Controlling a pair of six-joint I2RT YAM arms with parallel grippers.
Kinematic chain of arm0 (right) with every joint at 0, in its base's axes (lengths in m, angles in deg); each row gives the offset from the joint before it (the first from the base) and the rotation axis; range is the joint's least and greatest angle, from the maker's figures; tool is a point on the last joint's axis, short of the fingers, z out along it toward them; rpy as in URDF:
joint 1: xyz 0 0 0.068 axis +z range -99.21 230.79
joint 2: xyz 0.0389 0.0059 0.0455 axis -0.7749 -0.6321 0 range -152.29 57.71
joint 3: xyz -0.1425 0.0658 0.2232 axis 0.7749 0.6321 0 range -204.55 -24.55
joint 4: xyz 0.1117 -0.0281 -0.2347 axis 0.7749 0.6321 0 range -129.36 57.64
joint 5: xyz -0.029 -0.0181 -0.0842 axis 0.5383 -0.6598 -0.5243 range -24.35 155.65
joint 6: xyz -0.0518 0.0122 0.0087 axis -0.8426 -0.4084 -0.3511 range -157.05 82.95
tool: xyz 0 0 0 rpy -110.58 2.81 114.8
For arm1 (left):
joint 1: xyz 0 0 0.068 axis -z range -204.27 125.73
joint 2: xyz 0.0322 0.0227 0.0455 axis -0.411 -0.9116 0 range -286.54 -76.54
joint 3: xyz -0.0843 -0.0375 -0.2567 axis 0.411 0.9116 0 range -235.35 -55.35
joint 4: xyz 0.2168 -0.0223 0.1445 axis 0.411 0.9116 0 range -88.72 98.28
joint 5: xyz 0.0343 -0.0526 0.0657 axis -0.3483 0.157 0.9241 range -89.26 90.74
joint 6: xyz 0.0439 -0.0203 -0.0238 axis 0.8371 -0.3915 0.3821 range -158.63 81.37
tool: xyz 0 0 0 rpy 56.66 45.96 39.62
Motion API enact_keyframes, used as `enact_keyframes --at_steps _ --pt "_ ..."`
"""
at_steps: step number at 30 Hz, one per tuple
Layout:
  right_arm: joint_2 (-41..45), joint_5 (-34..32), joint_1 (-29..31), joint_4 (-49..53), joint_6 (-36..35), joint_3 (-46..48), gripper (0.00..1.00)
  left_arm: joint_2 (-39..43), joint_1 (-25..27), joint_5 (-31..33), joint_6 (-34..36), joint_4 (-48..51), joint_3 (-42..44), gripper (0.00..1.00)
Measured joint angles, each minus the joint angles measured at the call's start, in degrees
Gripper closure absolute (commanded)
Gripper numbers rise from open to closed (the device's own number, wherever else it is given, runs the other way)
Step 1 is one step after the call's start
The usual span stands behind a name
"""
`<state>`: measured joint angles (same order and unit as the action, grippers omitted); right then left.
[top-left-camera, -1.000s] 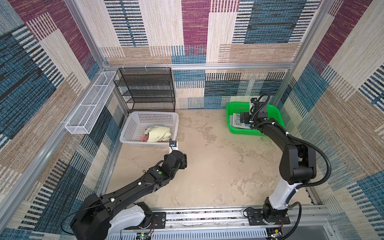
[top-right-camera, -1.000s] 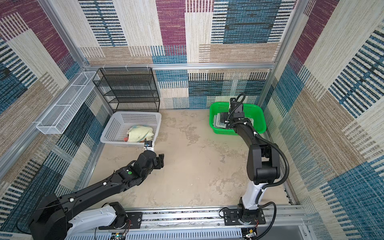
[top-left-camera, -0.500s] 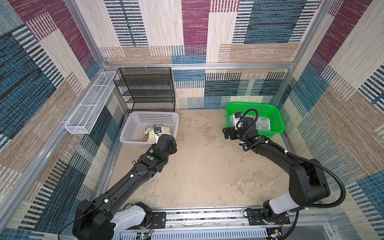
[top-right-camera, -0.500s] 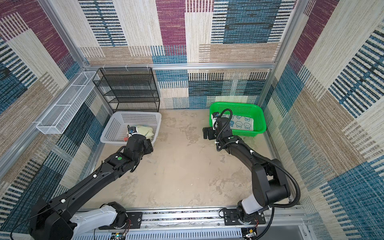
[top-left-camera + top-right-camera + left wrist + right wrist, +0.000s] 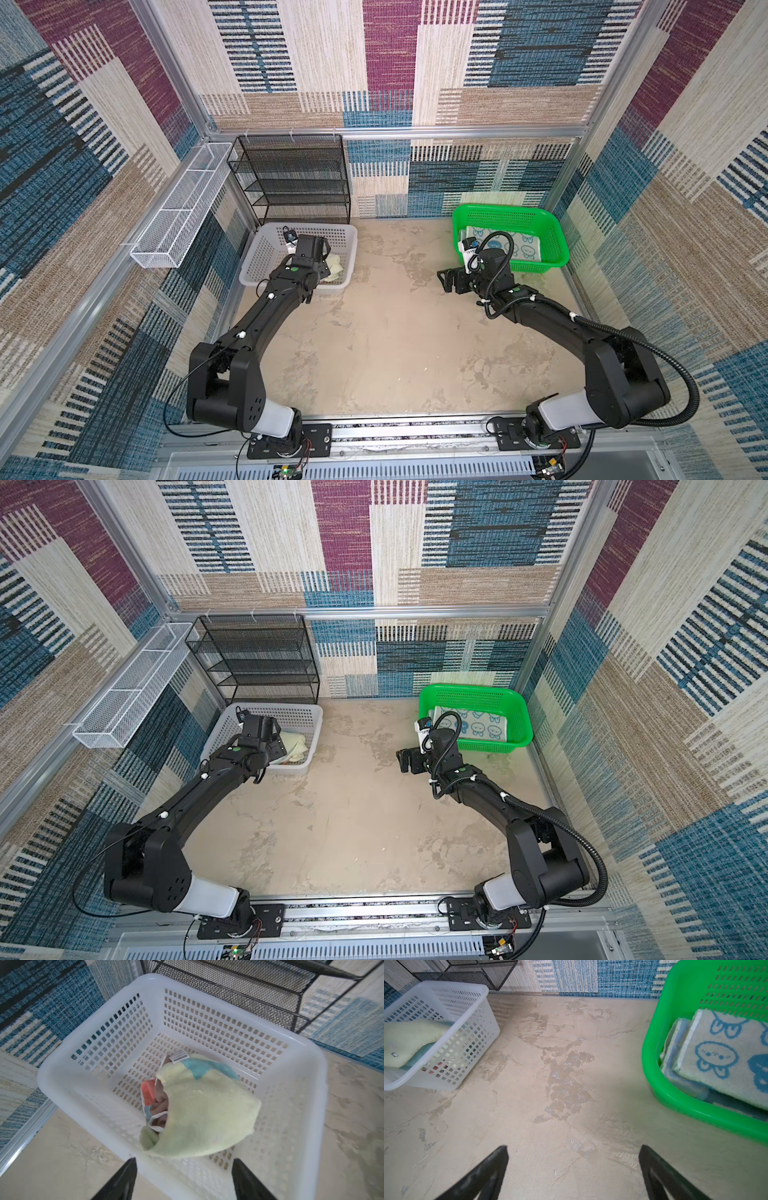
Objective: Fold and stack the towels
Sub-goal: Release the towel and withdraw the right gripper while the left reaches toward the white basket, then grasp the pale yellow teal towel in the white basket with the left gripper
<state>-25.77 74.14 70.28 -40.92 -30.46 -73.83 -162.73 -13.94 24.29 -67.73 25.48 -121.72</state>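
Left tool [image 5: 184, 1164], spread and empty, hangs over the crumpled towels [image 5: 203, 1109] waiting in the white basket [image 5: 83, 1059], while right tool [image 5: 573, 1148], also spread, hangs beside the green basket [image 5: 675, 991] where folded towels [image 5: 720, 1057] lie stacked.

Cream towel [image 5: 207, 1109] (crumpled, orange towel [image 5: 148, 1093] beneath) lies in white basket [image 5: 315, 1095], folded rabbit towel [image 5: 724, 1055] in green basket [image 5: 651, 1053].

Fluffy terry towels [image 5: 207, 1109], glossy plastic white basket [image 5: 207, 1022] and green basket [image 5: 652, 1032], matt tabletop [image 5: 550, 1157]
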Motion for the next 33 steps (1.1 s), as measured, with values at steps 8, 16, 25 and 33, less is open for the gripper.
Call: enact_keyframes --at_steps 8,16,25,33 --pt "-1.5 0.5 0.4 -0.2 0.2 -0.3 0.0 -8.6 -4.0 -3.6 1.9 -0.6 -4.9 0.38" --pt "-1.5 0.5 0.6 -0.2 0.4 0.1 0.0 -12.7 -4.4 -8.0 2.9 -0.9 -8.0 1.0" --pt "-1.8 0.5 0.6 -0.7 0.7 0.7 0.0 -6.2 -3.9 -14.9 4.7 -1.5 -11.0 1.0" --pt "-2.2 1.0 0.6 -2.3 1.2 1.0 0.0 2.3 0.0 -25.2 7.4 -3.5 -13.2 1.0"
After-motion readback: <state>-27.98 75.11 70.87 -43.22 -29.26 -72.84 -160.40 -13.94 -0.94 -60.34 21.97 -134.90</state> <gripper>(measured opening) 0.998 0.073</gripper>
